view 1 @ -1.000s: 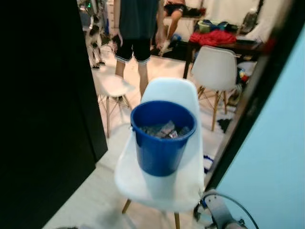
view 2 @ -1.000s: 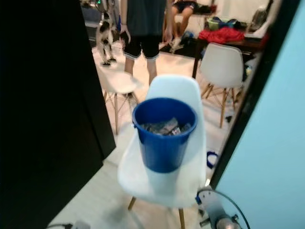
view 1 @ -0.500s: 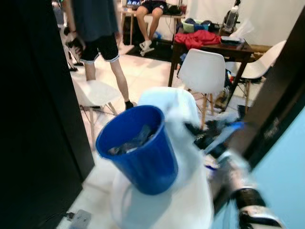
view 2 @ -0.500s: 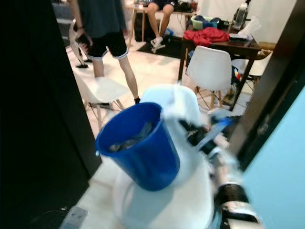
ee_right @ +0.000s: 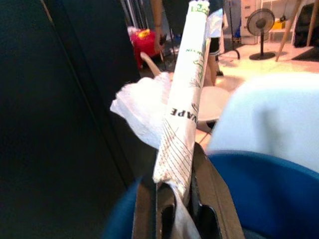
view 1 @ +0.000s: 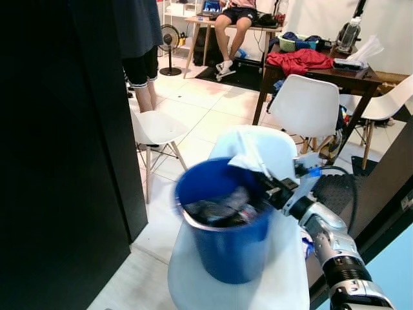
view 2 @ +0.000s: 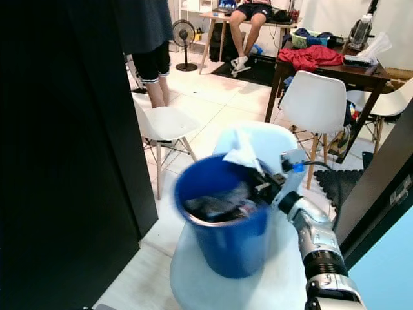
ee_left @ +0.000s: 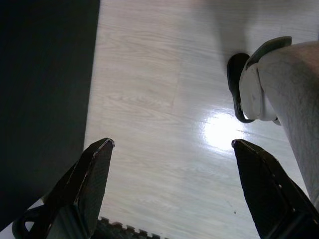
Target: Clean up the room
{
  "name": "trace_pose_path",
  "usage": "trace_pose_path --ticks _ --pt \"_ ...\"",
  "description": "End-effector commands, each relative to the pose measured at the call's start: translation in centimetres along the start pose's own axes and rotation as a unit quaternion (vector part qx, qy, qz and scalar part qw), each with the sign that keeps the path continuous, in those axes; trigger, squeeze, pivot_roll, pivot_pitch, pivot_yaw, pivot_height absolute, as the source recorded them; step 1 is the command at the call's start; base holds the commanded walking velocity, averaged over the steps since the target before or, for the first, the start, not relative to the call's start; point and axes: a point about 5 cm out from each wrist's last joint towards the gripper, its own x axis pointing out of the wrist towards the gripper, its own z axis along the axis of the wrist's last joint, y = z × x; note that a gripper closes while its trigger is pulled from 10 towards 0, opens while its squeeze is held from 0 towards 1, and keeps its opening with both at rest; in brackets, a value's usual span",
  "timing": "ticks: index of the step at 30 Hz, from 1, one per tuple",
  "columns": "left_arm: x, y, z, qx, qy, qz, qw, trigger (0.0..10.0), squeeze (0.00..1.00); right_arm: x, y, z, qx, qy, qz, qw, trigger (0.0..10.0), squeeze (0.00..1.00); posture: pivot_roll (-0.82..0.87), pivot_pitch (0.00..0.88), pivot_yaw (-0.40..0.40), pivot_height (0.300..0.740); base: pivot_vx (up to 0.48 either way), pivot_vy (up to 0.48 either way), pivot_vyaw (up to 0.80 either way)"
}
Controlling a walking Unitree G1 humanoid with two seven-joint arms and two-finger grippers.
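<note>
Over the blue bucket (view 1: 222, 239) on the white chair (view 1: 284, 284), right end effector (view 1: 270, 187) pinches a white paper wrapper (ee_right: 182, 99). Disposal step; next, likely release above the trash inside. Left end effector (ee_left: 172, 184) hangs idle, fingers spread.

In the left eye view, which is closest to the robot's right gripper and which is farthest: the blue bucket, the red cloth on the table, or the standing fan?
From the right gripper, holding a paper wrapper:
1. Blue bucket, right below it on the white chair.
2. Red cloth, on the dark table behind, to the right.
3. Standing fan, at the back, to the left.
</note>
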Motion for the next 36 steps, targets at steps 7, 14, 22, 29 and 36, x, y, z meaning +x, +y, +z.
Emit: trace_pose_path --ticks 7,14,22,29,36 --pt "-0.1 0.7 -0.3 0.009 0.001 0.003 1.0 10.0 0.0 1.4 1.8 2.0 0.021 -0.053 0.054 0.997 10.0 0.0 0.0 0.018 -0.054 0.74 0.0 0.0 0.0" --pt "0.0 0.4 0.3 0.012 -0.007 -0.002 1.0 10.0 0.0 2.4 1.4 -3.2 -0.097 0.161 -0.007 0.982 10.0 0.0 0.0 0.017 -0.058 0.74 0.0 0.0 0.0" --pt "0.1 0.0 0.3 0.017 -0.005 -0.007 1.0 10.0 0.0 2.5 1.4 -6.6 -0.165 0.282 -0.104 0.939 10.0 0.0 0.0 0.02 -0.062 0.74 0.0 0.0 0.0" --pt "0.0 -0.1 0.0 0.016 0.0 -0.007 1.0 10.0 0.0 1.7 0.9 -7.9 -0.18 0.338 -0.147 0.912 10.0 0.13 0.01 0.023 -0.068 0.74 0.0 0.0 0.0" --pt "0.0 -0.1 0.0 0.017 -0.001 -0.008 1.0 10.0 0.0 2.1 0.9 -7.7 -0.168 0.314 -0.155 0.921 10.0 1.0 0.0 0.019 -0.065 0.74 0.0 0.0 0.0"
